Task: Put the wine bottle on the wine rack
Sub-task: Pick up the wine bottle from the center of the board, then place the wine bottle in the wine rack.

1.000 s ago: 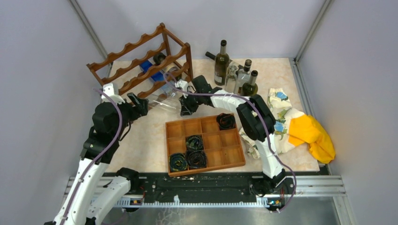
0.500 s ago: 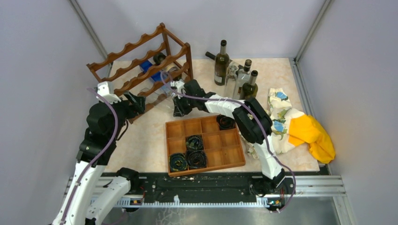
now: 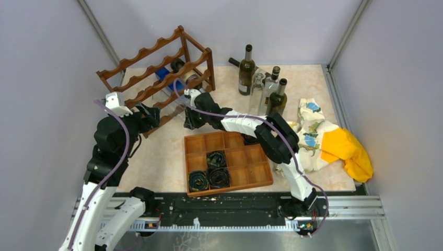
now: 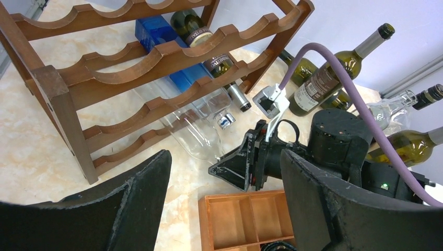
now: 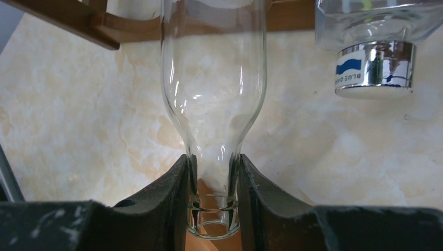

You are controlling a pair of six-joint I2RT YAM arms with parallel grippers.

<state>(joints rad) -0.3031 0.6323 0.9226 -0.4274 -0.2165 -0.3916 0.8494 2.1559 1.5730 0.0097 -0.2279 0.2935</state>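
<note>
The dark reddish-brown wine rack [image 3: 156, 73] stands at the back left. A clear glass wine bottle [image 4: 201, 128] lies nearly level, its body under the rack's lower scalloped rails [image 5: 68, 21] and its neck pointing out toward the tray. My right gripper [image 5: 214, 198] is shut on that neck, just behind the lip; in the top view it [image 3: 189, 119] sits at the rack's front right. My left gripper [image 4: 224, 172] is open and holds nothing, a little in front of the rack's left end [image 3: 151, 115].
A dark bottle [image 4: 193, 29], a blue box [image 4: 156, 31] and a silver-capped bottle [image 5: 373, 73] lie in the rack. The orange-brown compartment tray [image 3: 230, 189] with rolled belts sits mid-table. Standing bottles [image 3: 246, 70] are behind it. Cloths [image 3: 345, 149] lie at the right.
My right gripper has carried the clear bottle leftward, sliding its body in under the rack's lower rails. My left gripper has drawn back slightly to the left.
</note>
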